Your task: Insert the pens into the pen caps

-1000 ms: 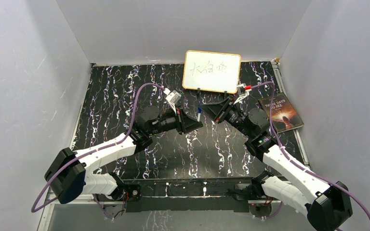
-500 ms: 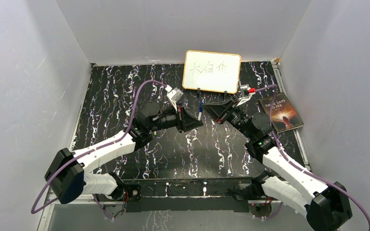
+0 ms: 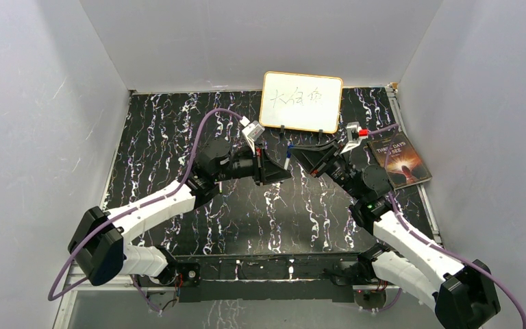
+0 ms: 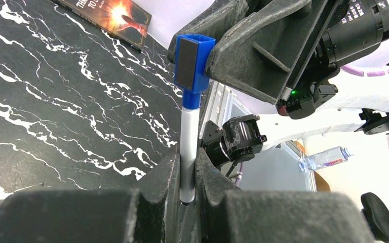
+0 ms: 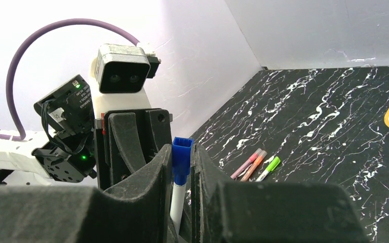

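Observation:
My two grippers meet in mid-air over the middle of the table. My left gripper is shut on the barrel of a white pen, which stands upright. My right gripper is shut on the blue pen cap, which sits on the pen's upper end. In the right wrist view three more pens lie side by side on the table: a pink one, an orange one and a white one with a green cap.
A small whiteboard stands at the back of the black marbled table. A dark book lies at the right edge and also shows in the left wrist view. Grey walls close in three sides.
Both grippers have risen slightly with the pen between them. The right wrist has swung further right. Both stay shut.

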Available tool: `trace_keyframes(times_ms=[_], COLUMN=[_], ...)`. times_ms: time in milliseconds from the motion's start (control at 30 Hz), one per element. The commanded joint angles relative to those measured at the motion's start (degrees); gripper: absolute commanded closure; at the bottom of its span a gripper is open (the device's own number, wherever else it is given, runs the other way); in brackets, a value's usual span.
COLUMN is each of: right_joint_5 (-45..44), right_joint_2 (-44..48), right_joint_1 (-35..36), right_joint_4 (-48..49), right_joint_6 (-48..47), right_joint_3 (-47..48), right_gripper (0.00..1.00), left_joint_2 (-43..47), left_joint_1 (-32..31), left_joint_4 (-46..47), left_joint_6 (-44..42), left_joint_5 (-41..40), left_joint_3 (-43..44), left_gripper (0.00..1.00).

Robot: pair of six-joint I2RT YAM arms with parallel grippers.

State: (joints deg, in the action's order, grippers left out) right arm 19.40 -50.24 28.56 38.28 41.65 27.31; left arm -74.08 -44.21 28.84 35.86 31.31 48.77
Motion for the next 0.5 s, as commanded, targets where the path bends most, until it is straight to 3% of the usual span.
trace_keyframes(times_ms=[0,467], right_joint_5=[16.05,17.06], right_joint_2=[-0.8,0.17], right_joint_1=[2.06,2.2], right_joint_4=[-11.18,-13.31], right_joint_6=[-1.96,-3.68], right_joint_3=[-4.73,-6.84], right_gripper=[1.0,1.0], left_joint_2=[1.71,0.95], left_joint_1=[3.9,5.45], left_joint_4=[15.88,16.66], left_joint_6=[0.27,0.02], left_joint_5=[-8.29,-7.07], left_joint_3=[8.97,12.16], left_gripper=[1.0,1.0])
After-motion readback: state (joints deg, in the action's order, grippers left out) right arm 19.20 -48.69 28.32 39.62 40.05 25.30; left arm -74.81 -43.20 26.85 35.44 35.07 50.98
